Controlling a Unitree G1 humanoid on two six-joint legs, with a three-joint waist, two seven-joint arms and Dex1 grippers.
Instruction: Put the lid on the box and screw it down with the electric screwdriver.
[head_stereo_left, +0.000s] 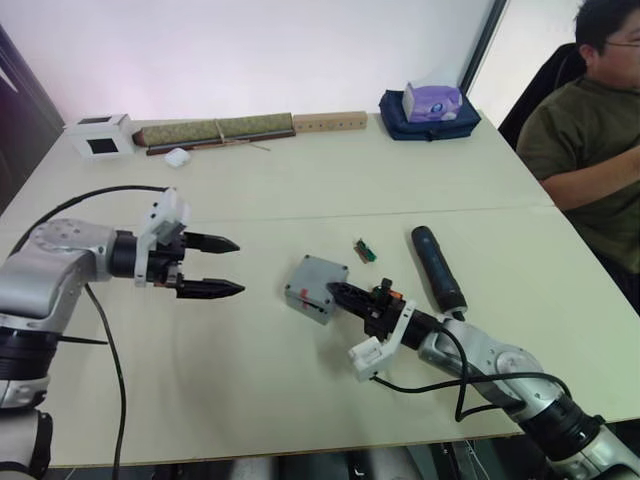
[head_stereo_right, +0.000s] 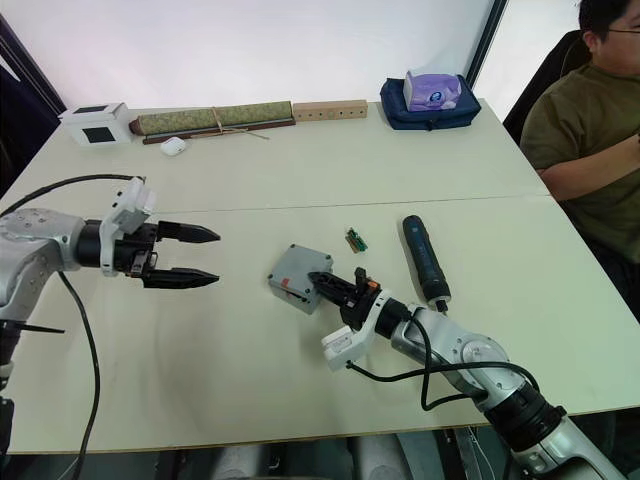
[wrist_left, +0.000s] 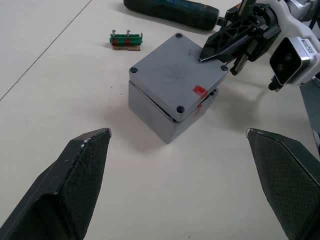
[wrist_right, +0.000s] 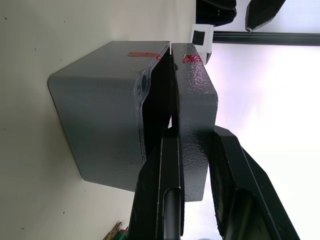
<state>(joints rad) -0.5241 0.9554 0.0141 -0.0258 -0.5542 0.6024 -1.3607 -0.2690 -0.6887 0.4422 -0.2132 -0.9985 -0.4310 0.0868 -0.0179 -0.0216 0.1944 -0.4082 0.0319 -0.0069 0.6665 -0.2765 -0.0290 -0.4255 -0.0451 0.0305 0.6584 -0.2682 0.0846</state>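
Right gripper sits low at the near side of the table, and its black fingers pinch one edge of the lid. That grey lid lies on top of the box, a bit crooked. The screwdriver lies flat just beside the right arm. A small green part rests near the box.

From the left wrist, the left gripper has its fingers spread wide, apart from the box.

From the right wrist, one finger is under the lid and one is over it. A gap shows between lid and box. What is inside cannot be seen.
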